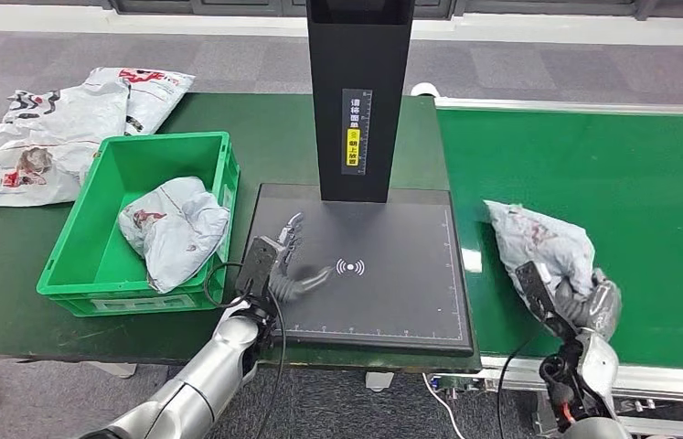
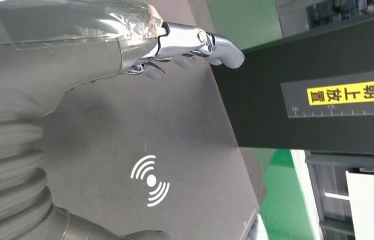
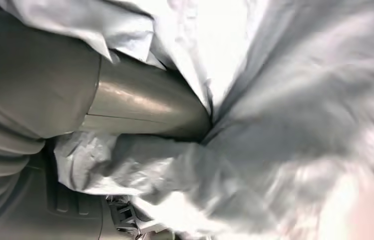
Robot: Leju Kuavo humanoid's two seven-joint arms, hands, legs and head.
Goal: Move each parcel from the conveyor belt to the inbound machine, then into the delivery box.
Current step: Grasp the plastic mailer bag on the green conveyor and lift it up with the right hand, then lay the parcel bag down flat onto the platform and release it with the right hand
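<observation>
- A crumpled grey-white parcel (image 1: pixel 538 240) with red and black print lay on the green conveyor belt (image 1: pixel 612 183), near its front edge, and was gripped by the right hand (image 1: pixel 584 302).
- The inbound machine (image 1: pixel 369 274), a flat black pad with a white signal mark and an upright black column, stood between belt and delivery box (image 1: pixel 100 274).
- The green delivery box held one crumpled parcel in the box (image 1: pixel 173 229).

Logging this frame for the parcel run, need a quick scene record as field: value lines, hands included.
left hand: open, empty, over the scanner pad
right hand: grips the grey parcel
parcel location: on the green conveyor belt
green bin: holds one bagged parcel
spare parcels: lying left of the bin
scanner column: upright at the pad's far edge
</observation>
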